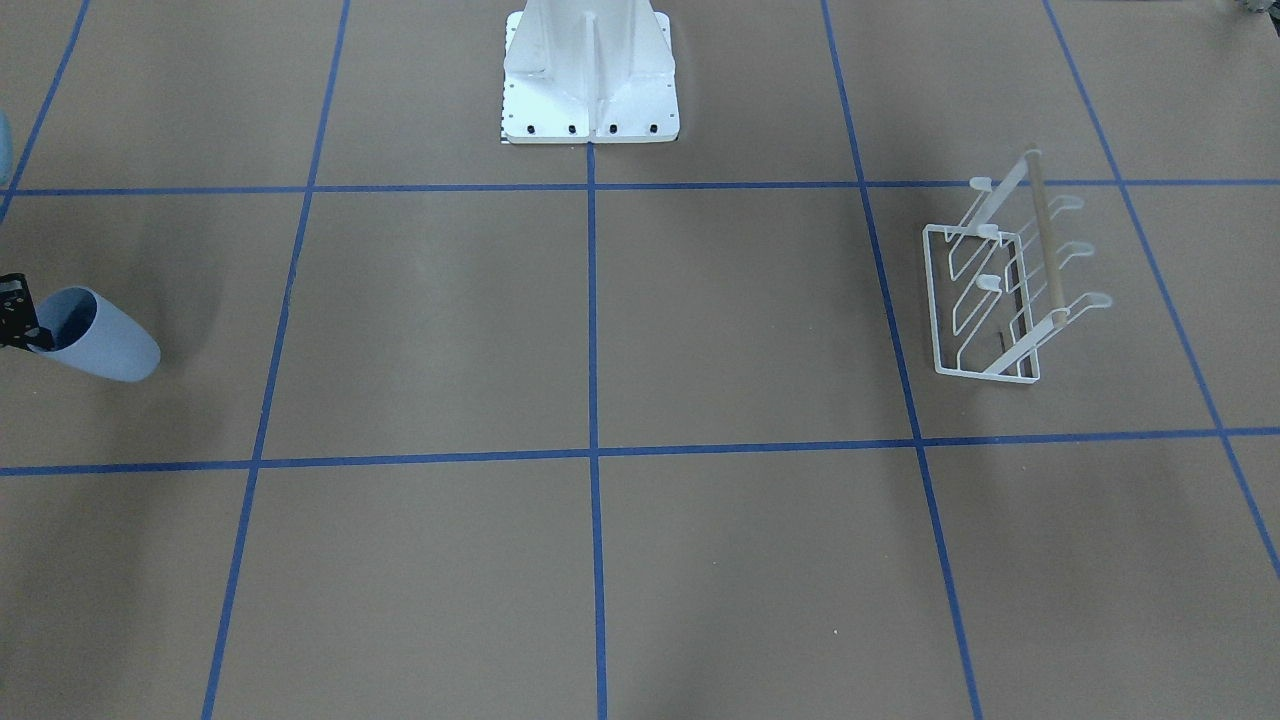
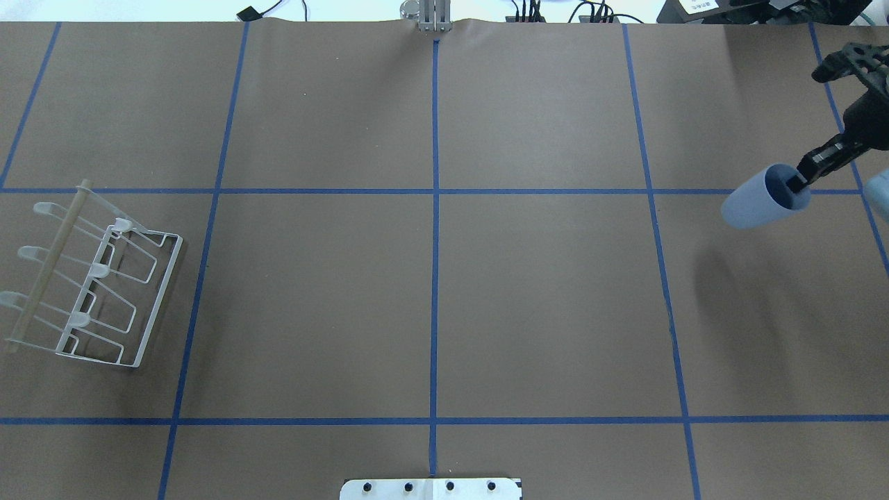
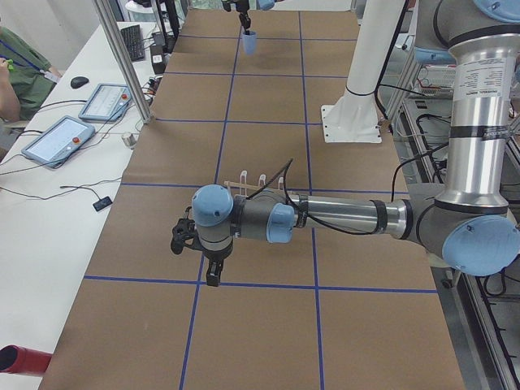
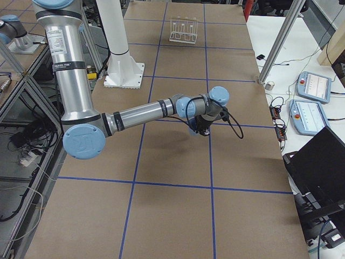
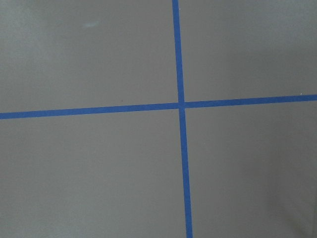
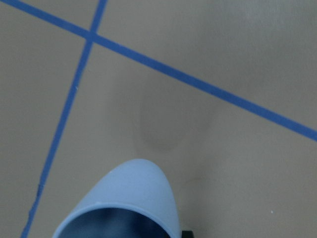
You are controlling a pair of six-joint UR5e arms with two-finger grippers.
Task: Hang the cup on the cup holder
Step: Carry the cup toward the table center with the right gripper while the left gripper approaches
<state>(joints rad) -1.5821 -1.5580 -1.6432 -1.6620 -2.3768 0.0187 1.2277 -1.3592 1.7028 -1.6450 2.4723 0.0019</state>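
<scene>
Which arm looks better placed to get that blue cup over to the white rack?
Right, probably. The right gripper pinches the cup by its rim, lifted off the table. The left gripper is nearer the cup holder but carries nothing.

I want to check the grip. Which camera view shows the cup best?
The overhead exterior view: the whole cup shows, tilted, the right pincer pinching its rim. The front-facing view cuts the pincer at its edge; the right wrist view shows only part of the cup; the side views show it tiny or mostly hidden.
</scene>
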